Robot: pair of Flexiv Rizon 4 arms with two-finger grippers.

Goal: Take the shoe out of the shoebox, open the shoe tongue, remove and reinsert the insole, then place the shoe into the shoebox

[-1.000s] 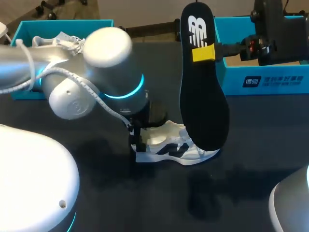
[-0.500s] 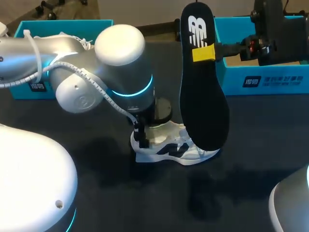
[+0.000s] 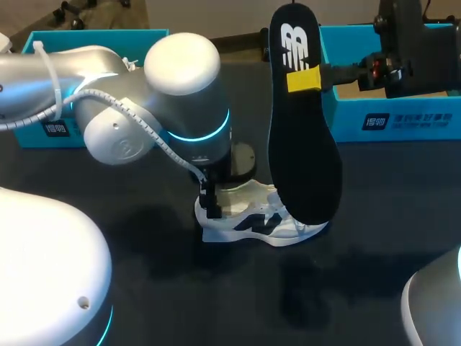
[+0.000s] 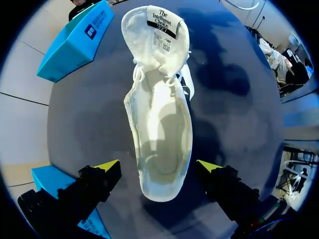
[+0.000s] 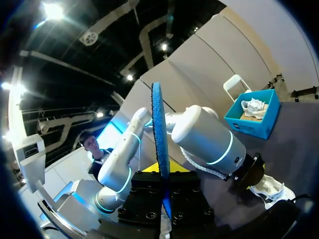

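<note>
Left tool [image 4: 158, 166] open, pointing down over shoe [image 4: 158, 124], right tool [image 5: 162, 177] gripping insole [image 3: 302, 166] upright

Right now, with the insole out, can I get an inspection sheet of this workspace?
Surface: black table.
Job's things: white sneaker on its sole, tongue opened; black insole held upright; right shoebox at the far edge.
Clutter: second white shoe inside the left shoebox.
Grippers: left gripper open, fingers astride the sneaker's heel; right gripper shut on the insole.
Cables: white coiled cable along the left arm.
Surroundings: a person near the robot; a white chair beyond the table.
</note>
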